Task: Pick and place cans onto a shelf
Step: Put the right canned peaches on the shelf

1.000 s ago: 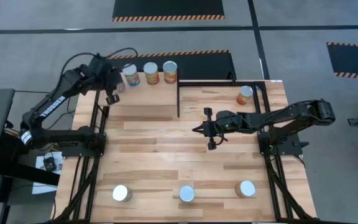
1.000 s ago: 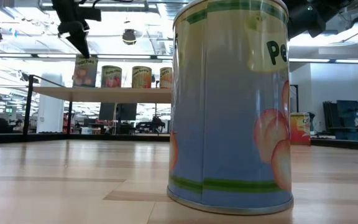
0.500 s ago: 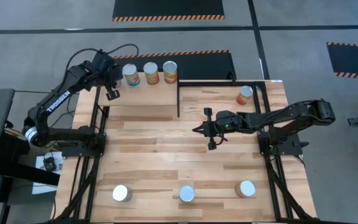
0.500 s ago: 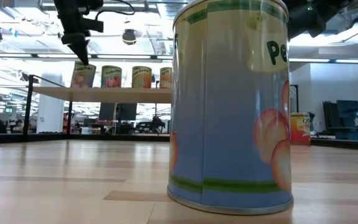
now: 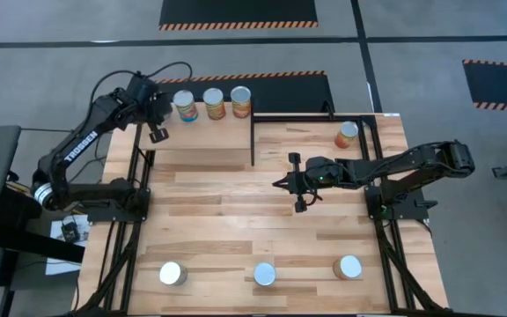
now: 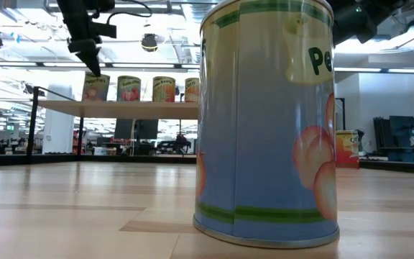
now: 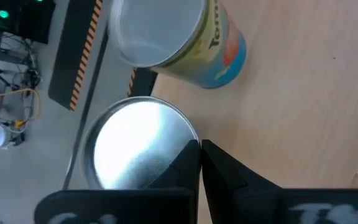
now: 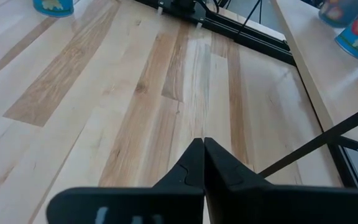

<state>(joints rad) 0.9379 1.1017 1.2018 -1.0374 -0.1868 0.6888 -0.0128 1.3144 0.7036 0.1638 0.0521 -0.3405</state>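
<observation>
Four cans stand in a row on the shelf (image 5: 202, 145) in the low view (image 6: 129, 88). The high view shows three of them (image 5: 214, 103); my left arm hides the leftmost can (image 6: 96, 88). My left gripper (image 6: 90, 66) is shut and points down just over that can's silver top (image 7: 135, 149), beside a blue-labelled neighbour (image 7: 185, 37). My right gripper (image 5: 278, 184) is shut and empty, hovering over the middle of the table. Three cans (image 5: 263, 275) stand along the near edge, and one (image 5: 347, 134) stands at the far right. My left gripper's shut fingertips (image 7: 191, 155) stand at the rim of the leftmost can's top, coming from above and pointing down. I cannot tell whether they touch it. The can rests on the shelf.
The shelf's black frame (image 5: 253, 141) rises at its right edge. The near-middle can (image 6: 268, 122) fills the low view. Bare plank tabletop (image 8: 135, 93) lies in front of my right gripper.
My left gripper has gone down toward the leftmost shelf can and a little toward the table's left edge. That can's top now shows lower in the low view than a second ago.
</observation>
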